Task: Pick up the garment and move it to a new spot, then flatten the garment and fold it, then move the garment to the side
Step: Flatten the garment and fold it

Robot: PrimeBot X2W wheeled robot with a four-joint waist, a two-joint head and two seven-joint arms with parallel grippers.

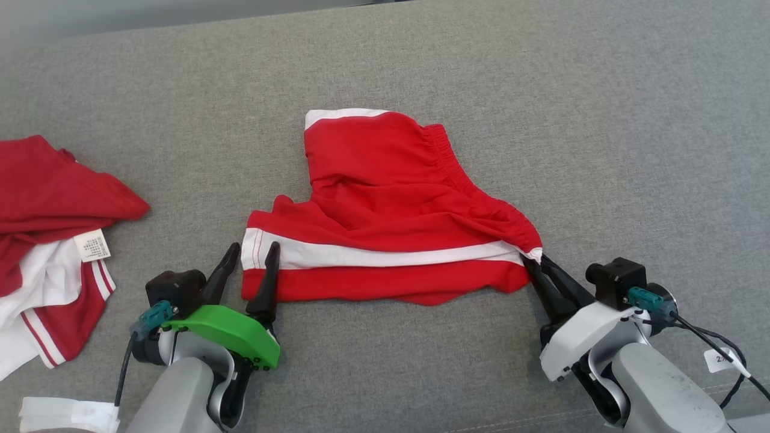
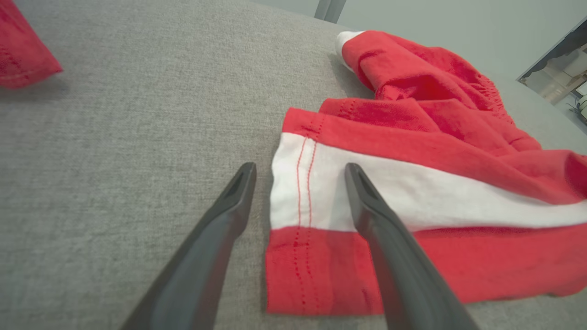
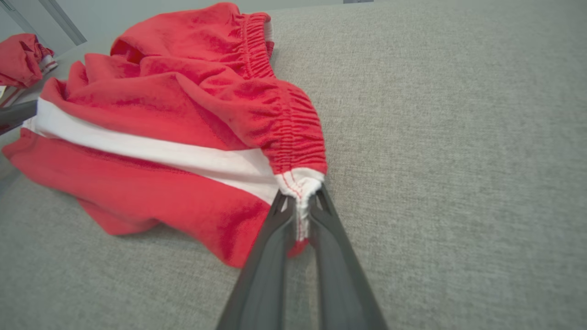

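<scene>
Red garment (image 1: 391, 210) lies rumpled on grey upholstery (image 1: 571, 120) (shorts, not yet flat). My right gripper (image 1: 537, 260) pinches its waistband corner and my left gripper (image 1: 254, 246) straddles the leg hem, spread wide. Flattening, folding and shifting aside remain, I reckon.

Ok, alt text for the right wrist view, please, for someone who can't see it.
The right end effector is shut on the white-stitched waistband corner of the red shorts, which lie rumpled on a grey fabric surface. A white stripe crosses the shorts; a second red garment lies at the upper left.
</scene>
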